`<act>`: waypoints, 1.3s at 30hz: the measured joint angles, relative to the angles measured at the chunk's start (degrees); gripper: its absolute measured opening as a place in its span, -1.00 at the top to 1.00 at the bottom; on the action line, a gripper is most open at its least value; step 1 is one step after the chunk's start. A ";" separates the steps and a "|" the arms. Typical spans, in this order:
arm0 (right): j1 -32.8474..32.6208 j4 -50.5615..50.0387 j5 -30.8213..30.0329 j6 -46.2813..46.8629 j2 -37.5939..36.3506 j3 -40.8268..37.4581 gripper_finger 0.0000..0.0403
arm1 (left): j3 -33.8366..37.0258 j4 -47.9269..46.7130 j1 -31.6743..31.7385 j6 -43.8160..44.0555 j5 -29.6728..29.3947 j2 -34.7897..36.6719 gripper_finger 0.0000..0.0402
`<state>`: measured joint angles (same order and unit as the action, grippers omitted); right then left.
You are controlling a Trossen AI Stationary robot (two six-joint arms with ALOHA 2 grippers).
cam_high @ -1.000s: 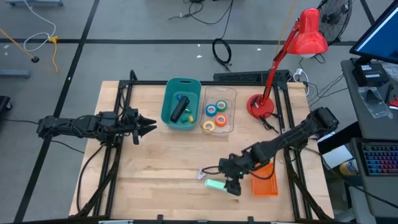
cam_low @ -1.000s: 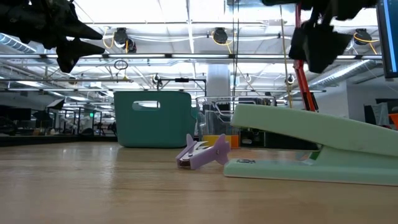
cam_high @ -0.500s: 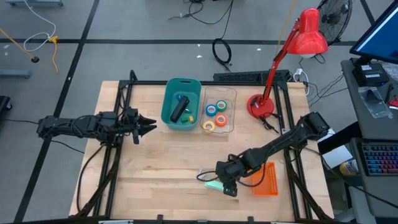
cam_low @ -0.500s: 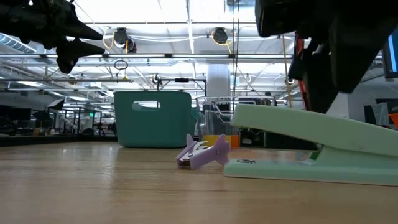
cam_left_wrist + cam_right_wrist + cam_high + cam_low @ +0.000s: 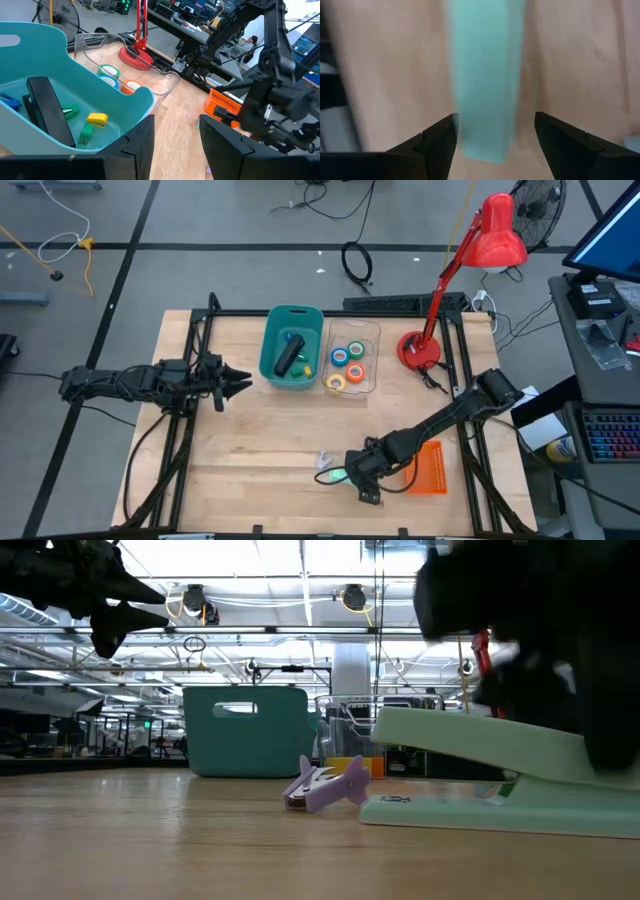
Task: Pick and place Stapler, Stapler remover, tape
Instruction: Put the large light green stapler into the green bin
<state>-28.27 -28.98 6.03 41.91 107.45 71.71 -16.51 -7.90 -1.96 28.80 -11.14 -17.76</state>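
I have the right gripper (image 5: 495, 137) with jaws apart straddling the mint-green stapler (image 5: 485, 75) beside the purple remover (image 5: 325, 785); closing off-centre could skew it, while beyond, the left gripper (image 5: 235, 383) waits half-parted near the teal bin (image 5: 275, 375).

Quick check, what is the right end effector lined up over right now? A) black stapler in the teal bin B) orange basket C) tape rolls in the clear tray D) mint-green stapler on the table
D: the right end effector stands open with its fingers either side of the mint-green stapler, low over the table.
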 joint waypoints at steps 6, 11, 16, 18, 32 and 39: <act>0.04 1.32 1.10 -0.51 3.63 0.23 -0.28 | 0.00 -0.01 0.00 0.00 0.01 0.02 0.22; -0.05 1.10 -1.58 -0.71 4.04 0.22 -0.28 | 0.00 -0.02 -0.04 -0.02 0.02 0.00 0.22; -0.13 1.00 -2.66 -1.56 4.10 0.16 -0.27 | 0.00 -0.02 -0.04 0.00 0.04 0.02 0.22; -0.11 1.04 -2.64 -1.97 4.15 0.14 -0.28 | 0.00 0.00 -0.04 0.00 0.02 0.02 0.22; 0.50 0.10 -3.17 -3.53 4.21 0.03 0.07 | 0.00 0.00 0.00 1.94 0.11 0.02 0.22; 0.61 0.33 -4.19 -5.38 4.30 0.03 0.41 | 0.00 0.03 0.00 3.41 0.11 0.02 0.22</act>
<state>-27.66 -28.65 1.84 36.53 111.74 71.75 -16.51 -7.88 -1.96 32.21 -11.03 -17.74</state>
